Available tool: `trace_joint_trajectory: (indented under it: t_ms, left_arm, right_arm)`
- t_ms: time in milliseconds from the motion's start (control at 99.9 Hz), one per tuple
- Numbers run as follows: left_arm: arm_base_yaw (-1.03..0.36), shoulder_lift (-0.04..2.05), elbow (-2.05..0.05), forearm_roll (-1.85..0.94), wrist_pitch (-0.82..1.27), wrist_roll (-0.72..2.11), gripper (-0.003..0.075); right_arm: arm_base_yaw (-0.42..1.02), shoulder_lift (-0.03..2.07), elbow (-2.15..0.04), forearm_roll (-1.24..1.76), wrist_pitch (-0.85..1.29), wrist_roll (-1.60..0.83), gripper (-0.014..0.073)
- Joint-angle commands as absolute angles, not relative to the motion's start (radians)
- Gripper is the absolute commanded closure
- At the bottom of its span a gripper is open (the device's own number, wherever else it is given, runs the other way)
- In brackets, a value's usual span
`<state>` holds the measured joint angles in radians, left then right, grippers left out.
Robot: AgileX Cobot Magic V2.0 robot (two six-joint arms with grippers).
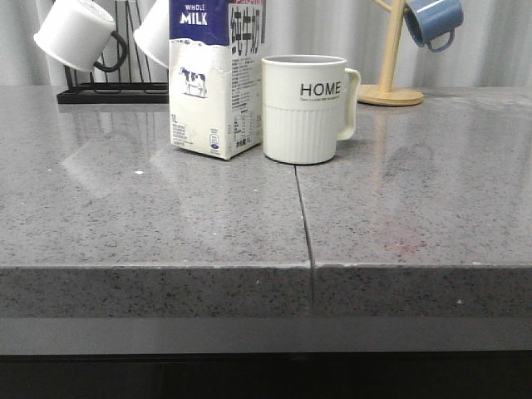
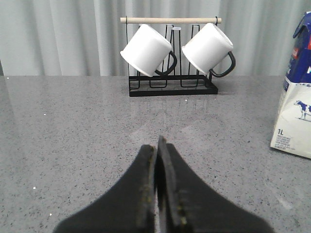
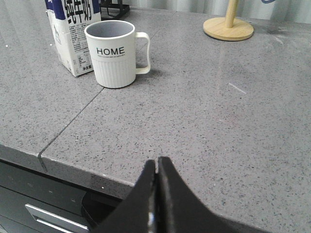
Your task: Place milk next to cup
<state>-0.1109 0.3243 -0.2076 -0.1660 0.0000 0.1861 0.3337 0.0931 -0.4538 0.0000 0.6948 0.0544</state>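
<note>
The milk carton (image 1: 214, 79) reads "WHOLE MILK" in white letters on its dark blue top, with "1L" printed low on the front face beneath a cow picture. Its side panel carries large Chinese characters and fine print too small to read. The cream mug (image 1: 304, 108) reads "HOME" in black capitals.

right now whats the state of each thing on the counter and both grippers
milk: upright, beside the cup
cup: upright, looks empty, handle away from the milk
white mugs: hanging on the black rack
blue mug: hanging on the wooden stand
left gripper: shut, empty
right gripper: shut, empty
</note>
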Motion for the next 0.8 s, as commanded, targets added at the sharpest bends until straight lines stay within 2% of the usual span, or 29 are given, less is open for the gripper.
trace_joint_trajectory:
  t_ms: [0,280,420,530,660,790]
  left_arm:
    - [-0.106,0.292,-0.202,-0.166,-0.094,0.183,0.0741]
    - [-0.110,0.159,-0.082,-0.122,-0.118,0.164,0.0741]
    - [-0.065,0.050,-0.023,0.020,-0.101,0.036,0.0741]
    - [-0.046,-0.037,0.040,0.018,-0.080,0.036,0.0741]
    - [-0.044,-0.035,0.040,0.016,0.038,0.045,0.0741]
    - [-0.044,-0.035,0.040,0.016,0.051,0.051,0.0741]
  right_arm:
    - [0.332,0.106,-0.476,-0.008,0.622,0.052,0.0661]
    - [0.332,0.106,-0.476,-0.008,0.622,0.052,0.0661]
    - [0.332,0.106,-0.476,-0.008,0.622,0.052,0.0661]
    - [0.332,0.106,-0.476,-0.008,0.622,0.052,0.0661]
    - [0.332,0.107,-0.476,-0.008,0.622,0.052,0.0661]
    - [0.332,0.107,-0.476,-0.008,0.622,0.052,0.0661]
